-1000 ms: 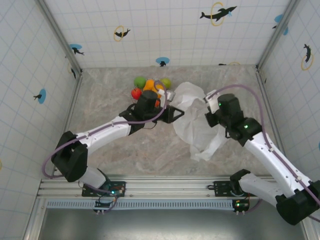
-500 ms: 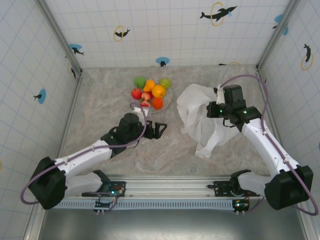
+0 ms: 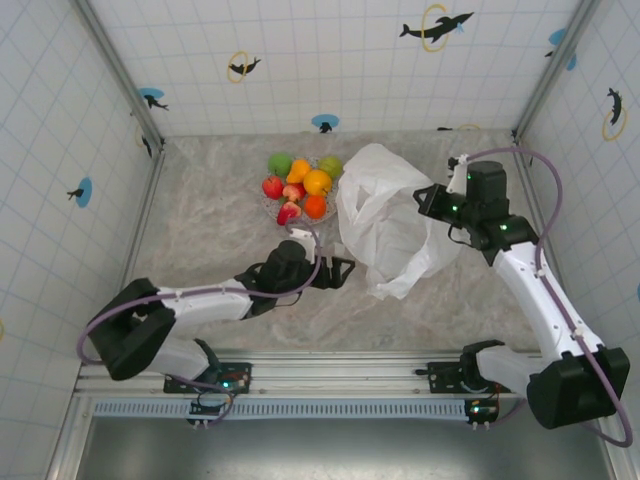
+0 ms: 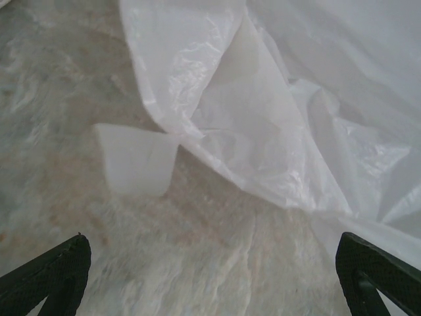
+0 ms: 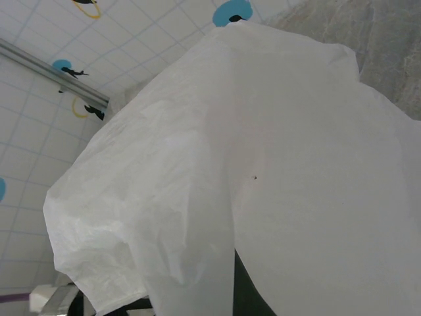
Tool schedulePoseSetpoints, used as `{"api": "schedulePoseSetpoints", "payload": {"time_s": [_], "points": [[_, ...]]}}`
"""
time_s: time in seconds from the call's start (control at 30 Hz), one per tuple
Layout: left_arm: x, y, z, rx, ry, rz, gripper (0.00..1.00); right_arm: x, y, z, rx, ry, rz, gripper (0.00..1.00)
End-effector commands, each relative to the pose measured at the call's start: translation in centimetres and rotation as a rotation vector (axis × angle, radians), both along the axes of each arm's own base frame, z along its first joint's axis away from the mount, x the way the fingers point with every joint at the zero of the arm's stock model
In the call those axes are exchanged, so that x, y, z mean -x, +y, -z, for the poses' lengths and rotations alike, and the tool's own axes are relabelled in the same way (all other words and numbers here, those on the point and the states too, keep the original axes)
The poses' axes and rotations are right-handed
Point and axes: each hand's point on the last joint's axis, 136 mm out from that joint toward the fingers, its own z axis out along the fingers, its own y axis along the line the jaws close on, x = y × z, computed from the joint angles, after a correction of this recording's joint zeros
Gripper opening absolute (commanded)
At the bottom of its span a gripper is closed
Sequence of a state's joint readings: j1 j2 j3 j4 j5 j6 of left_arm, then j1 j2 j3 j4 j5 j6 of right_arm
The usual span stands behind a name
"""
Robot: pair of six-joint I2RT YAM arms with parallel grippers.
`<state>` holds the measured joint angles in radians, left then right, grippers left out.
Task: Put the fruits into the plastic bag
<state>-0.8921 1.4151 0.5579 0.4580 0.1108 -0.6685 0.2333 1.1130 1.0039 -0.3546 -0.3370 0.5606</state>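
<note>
**Fig.** Top view w/ both wrist views.

**Risks**
- (a) The plastic bag [image 3: 385, 215] shows no mouth open toward the fruits [image 3: 300, 188]. A fruit brought over now would prob. roll off the film onto the table [image 3: 200, 230].
- (b) The right hand [image 3: 427, 203] appears clenched on the bag's upper film; in the right wrist view a strip of film runs down between dark finger shapes. Thin, slick film may slip out under pull, and the bag would then collapse.
- (c) The left hand [image 3: 338, 272] is released, fingers wide apart, low at the bag's near edge. Closing on several layers at once would pinch the mouth shut instead of spreading it.
- (d) The bag's left edge lies just beside the fruits, so dragging it left could scatter them.

**Bag:** white, semi-translucent, crinkled. It is tented up from the table, centre-right, to the right of the fruit pile. A flat handle tab [image 4: 135, 161] lies on the marbled surface.

**Fruits:** approx. eight (green, orange, yellow, red), heaped together toward the back wall. None seen in the bag.
</note>
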Motion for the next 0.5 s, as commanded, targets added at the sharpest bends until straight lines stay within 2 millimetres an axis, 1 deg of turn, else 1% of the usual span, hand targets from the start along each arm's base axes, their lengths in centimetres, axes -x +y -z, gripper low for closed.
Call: {"api": "schedulePoseSetpoints", "payload": {"time_s": [0.0,0.03,0.07,0.2,0.27,0.3,0.33,0.4,0.47], "points": [[-2.0,-1.9,-2.2,0.097,-0.020,-0.027,0.98,0.0,0.1,-2.8,-0.075,-0.063,0.002,0.00],[-2.4,-2.2,-2.3,0.120,-0.007,-0.031,0.98,0.1,0.0,-3.0,-0.077,-0.068,0.004,0.00],[-2.9,-2.5,-2.1,0.137,0.010,-0.038,0.98,0.4,0.4,-3.2,-0.092,-0.068,-0.020,0.00],[-4.4,-3.6,-1.9,0.180,0.044,-0.054,0.96,0.8,0.3,-3.5,-0.103,-0.073,-0.028,0.00],[-5.2,-4.1,-1.6,0.206,0.063,-0.059,0.92,0.9,0.4,-3.5,-0.108,-0.076,-0.032,0.00],[-5.5,-4.5,-1.8,0.231,0.068,-0.054,0.89,0.9,0.4,-3.5,-0.110,-0.075,-0.035,0.00],[-6.0,-4.8,-1.9,0.259,0.077,-0.048,0.84,1.0,0.5,-3.4,-0.112,-0.075,-0.041,0.00],[-6.9,-5.4,-2.0,0.297,0.085,-0.042,0.67,1.0,0.5,-3.0,-0.107,-0.070,-0.045,0.00],[-7.7,-6.3,-1.7,0.302,0.089,-0.026,0.44,0.8,0.1,-2.7,-0.084,-0.075,-0.038,0.00]]}}
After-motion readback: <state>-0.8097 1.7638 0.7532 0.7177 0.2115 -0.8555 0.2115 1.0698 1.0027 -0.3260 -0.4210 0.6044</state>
